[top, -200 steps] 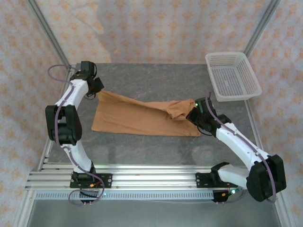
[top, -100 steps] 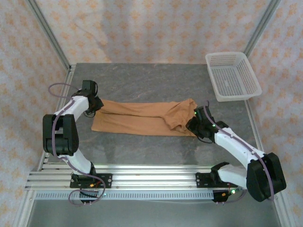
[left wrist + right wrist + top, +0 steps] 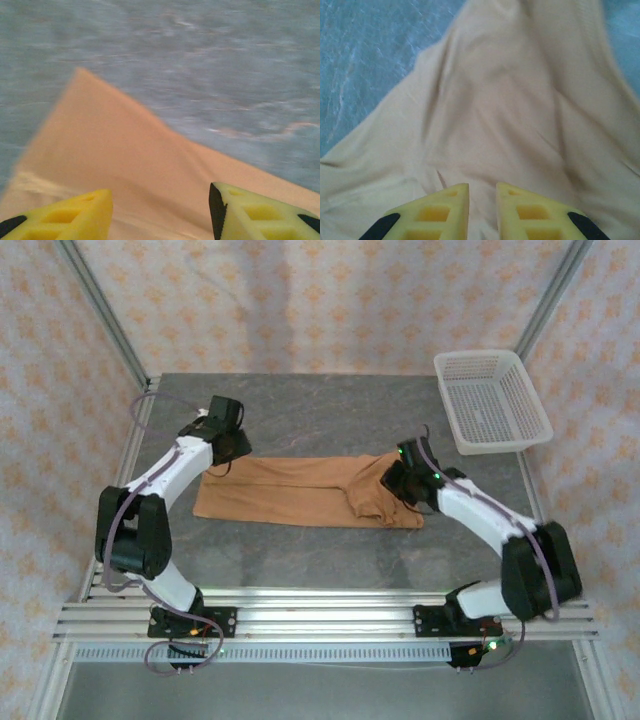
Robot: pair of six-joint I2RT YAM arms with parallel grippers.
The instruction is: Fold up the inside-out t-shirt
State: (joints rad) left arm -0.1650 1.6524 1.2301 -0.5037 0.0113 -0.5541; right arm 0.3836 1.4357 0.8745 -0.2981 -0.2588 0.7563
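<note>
Rumpled tan t-shirt [image 3: 520, 100], grey table [image 3: 365, 50] at left, jaws narrowly parted

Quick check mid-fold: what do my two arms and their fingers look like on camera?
The left arm and right arm both have white links, black joints and trailing grey-purple cables. Their fingers are yellow wedges with recessed pockets and black patches.

Floral-patterned walls [image 3: 330, 300] around grey marbled table [image 3: 330, 405]

In the left wrist view we get a blurred t-shirt [image 3: 125, 165] and table [image 3: 210, 60]. The left gripper [image 3: 160, 192] and right gripper [image 3: 482, 187] are cropped at the bottom edge. From above, fine t-shirt detail is too small to tell.
</note>
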